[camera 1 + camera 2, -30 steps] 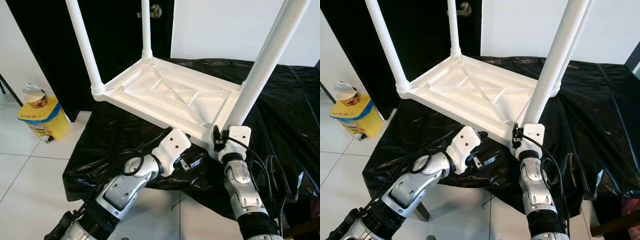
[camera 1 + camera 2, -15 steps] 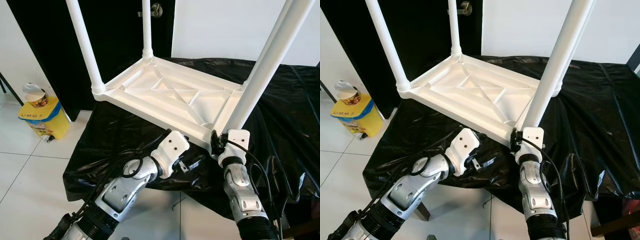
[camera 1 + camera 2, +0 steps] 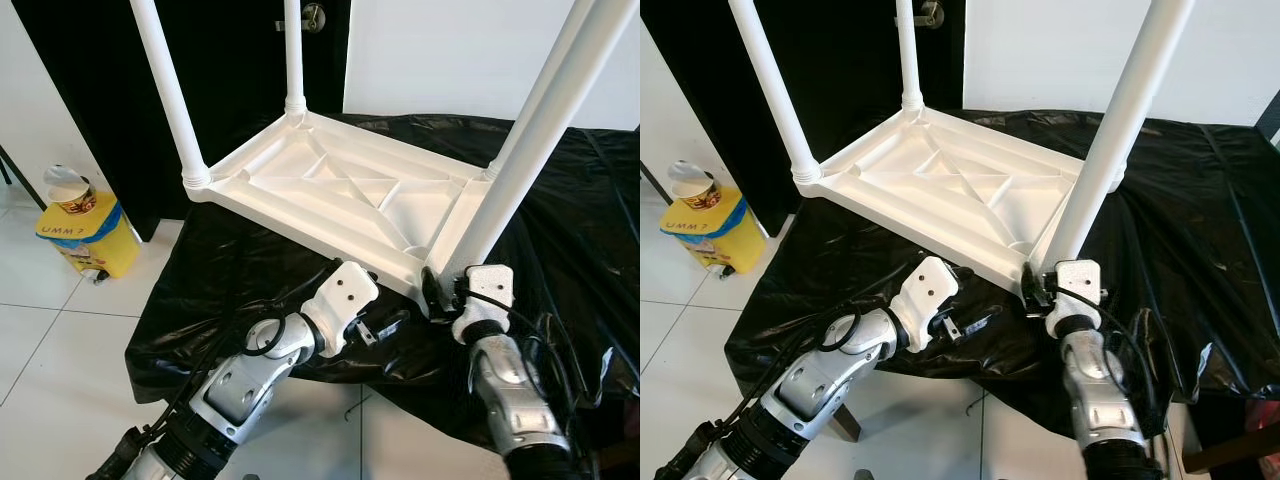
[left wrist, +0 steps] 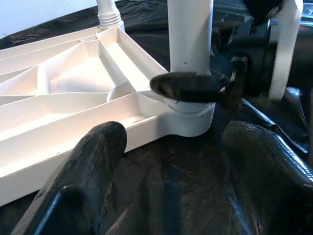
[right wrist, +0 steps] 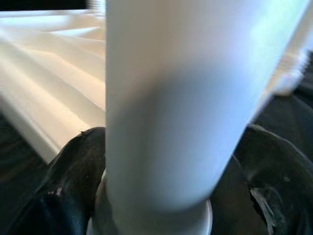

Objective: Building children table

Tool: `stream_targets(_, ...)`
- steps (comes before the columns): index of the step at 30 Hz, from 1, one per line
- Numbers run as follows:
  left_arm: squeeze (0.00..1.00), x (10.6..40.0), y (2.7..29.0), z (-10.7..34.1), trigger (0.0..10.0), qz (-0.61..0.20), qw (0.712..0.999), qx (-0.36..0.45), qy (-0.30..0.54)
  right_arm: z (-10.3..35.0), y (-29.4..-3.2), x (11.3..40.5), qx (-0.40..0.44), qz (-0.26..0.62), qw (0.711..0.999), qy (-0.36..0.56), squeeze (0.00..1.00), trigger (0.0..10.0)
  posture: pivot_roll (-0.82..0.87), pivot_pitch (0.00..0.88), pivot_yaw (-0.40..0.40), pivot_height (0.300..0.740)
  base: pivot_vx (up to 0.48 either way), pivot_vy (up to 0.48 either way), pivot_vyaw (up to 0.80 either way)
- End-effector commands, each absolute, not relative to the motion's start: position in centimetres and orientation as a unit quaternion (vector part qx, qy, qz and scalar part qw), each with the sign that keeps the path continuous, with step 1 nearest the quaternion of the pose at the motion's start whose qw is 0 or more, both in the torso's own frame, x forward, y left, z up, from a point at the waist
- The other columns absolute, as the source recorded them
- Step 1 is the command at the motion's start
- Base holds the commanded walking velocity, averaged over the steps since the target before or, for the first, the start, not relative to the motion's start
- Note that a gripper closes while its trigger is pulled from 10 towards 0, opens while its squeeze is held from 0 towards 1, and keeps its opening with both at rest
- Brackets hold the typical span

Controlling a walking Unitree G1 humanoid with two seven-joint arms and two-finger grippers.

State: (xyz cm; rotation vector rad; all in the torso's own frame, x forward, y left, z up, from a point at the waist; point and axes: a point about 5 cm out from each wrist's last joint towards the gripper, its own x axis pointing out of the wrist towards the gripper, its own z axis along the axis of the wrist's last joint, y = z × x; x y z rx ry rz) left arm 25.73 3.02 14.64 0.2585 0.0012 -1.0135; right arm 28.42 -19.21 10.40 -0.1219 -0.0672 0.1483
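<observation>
Change: right claw (image 3: 1040, 290) and its forearm have swung outward to the robot's right since a second ago, and the leg it holds now leans less steeply; the left arm has barely shifted.
Table: upside-down white plastic children's table panel (image 3: 340, 195) with ribbed underside lies on a tabletop draped in crinkled black plastic sheeting (image 3: 560, 210).
Legs done: three white plastic tube legs stand in the far-left (image 3: 165, 90), far (image 3: 292, 55) and far-right corners.
Leg in hand: fourth long white plastic tube leg (image 3: 1110, 140) stands in the near-right corner socket (image 4: 188, 110), its base at the collar.
Right claw: clamped around that leg just above the socket, black fingers (image 5: 73, 166) on either side of the tube.
Left claw: (image 4: 166, 147) spread wide, holding nothing, hovering low over the sheeting beside the same corner.
Progress: judged nearly complete; the last leg probably needs final seating or twisting home, then the table wants turning upright.
Aside: yellow bin (image 3: 85, 235) on the tiled floor at the left.
</observation>
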Motion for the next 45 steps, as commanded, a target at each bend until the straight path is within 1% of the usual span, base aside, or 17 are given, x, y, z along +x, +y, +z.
stream_targets(1,0.00,25.2,2.8,14.6,10.0,-0.527,0.840,0.126,0.008,10.4,-19.2,28.7,-0.053,0.109,0.992,-0.032,0.00,10.0,0.00,0.000,-0.031,0.740,0.000,0.000,0.00)
stream_targets(4,0.00,25.3,2.9,14.6,10.0,-0.527,0.840,0.126,0.007,10.5,-19.3,28.9,-0.061,0.128,0.989,-0.029,0.00,10.0,0.00,0.000,-0.027,0.740,0.000,0.000,0.00)
stream_targets(6,0.00,25.3,2.9,14.7,10.0,-0.527,0.840,0.128,0.007,10.6,-19.5,29.4,-0.075,0.157,0.984,-0.022,0.00,10.0,0.00,0.000,-0.025,0.740,0.000,0.000,0.00)
stream_targets(11,0.00,25.4,3.1,14.8,10.0,-0.523,0.843,0.128,0.007,10.6,-19.8,29.7,-0.085,0.171,0.982,-0.016,0.00,10.0,0.01,0.005,-0.030,0.740,0.000,0.000,0.00)
stream_targets(12,0.00,25.3,3.2,14.8,10.0,-0.521,0.844,0.128,0.007,10.5,-19.8,29.7,-0.087,0.174,0.981,-0.014,0.00,9.6,0.01,0.008,-0.033,0.740,0.000,0.000,0.00)
stream_targets(13,0.00,25.3,3.2,14.8,10.0,-0.520,0.845,0.128,0.008,10.4,-19.8,29.7,-0.087,0.175,0.981,-0.012,0.00,4.8,0.01,0.008,-0.033,0.740,0.000,0.000,0.00)
stream_targets(16,0.00,25.2,3.3,14.8,10.0,-0.519,0.845,0.127,0.009,10.3,-19.8,29.6,-0.087,0.179,0.980,-0.011,0.00,4.8,0.01,0.012,-0.036,0.740,0.000,0.000,0.00)
stream_targets(17,0.00,25.2,3.3,14.7,10.0,-0.518,0.846,0.126,0.010,10.2,-19.8,29.5,-0.085,0.180,0.980,-0.010,0.00,0.7,0.01,0.016,-0.038,0.740,0.000,0.000,0.00)
stream_targets(18,0.00,25.2,3.3,14.7,10.0,-0.518,0.846,0.126,0.010,10.2,-19.8,29.5,-0.085,0.180,0.980,-0.010,0.00,0.7,0.01,0.016,-0.038,0.740,0.000,0.000,0.00)
stream_targets(19,0.00,25.1,3.3,14.7,10.0,-0.517,0.847,0.125,0.010,10.1,-19.9,29.4,-0.083,0.185,0.979,-0.009,0.00,0.0,0.01,0.018,-0.038,0.740,0.000,0.000,0.00)
stream_targets(30,0.00,25.2,3.2,14.8,10.0,-0.518,0.846,0.124,0.010,9.7,-20.5,29.2,-0.084,0.187,0.979,-0.002,0.00,0.0,0.01,0.019,-0.031,0.740,0.000,0.000,0.00)
stream_targets(31,0.00,25.3,3.2,14.8,10.0,-0.518,0.846,0.125,0.010,9.7,-20.6,29.2,-0.083,0.184,0.980,-0.001,0.00,8.0,0.01,0.020,-0.031,0.740,0.000,0.000,0.00)
stream_targets(32,0.00,25.3,3.2,14.8,10.0,-0.519,0.846,0.125,0.010,9.6,-20.7,29.2,-0.081,0.180,0.980,0.001,0.00,10.0,0.01,0.022,-0.031,0.740,0.000,0.000,0.00)
stream_targets(43,0.00,25.2,3.2,14.9,10.0,-0.519,0.846,0.124,0.011,9.0,-20.6,29.0,-0.073,0.158,0.985,0.010,0.00,10.0,0.01,0.021,-0.029,0.740,0.000,0.000,0.00)
stream_targets(45,0.00,25.2,3.2,14.9,10.0,-0.520,0.845,0.125,0.011,8.7,-20.6,29.0,-0.077,0.134,0.988,0.016,0.00,10.0,0.01,0.023,-0.025,0.740,0.000,0.000,0.00)
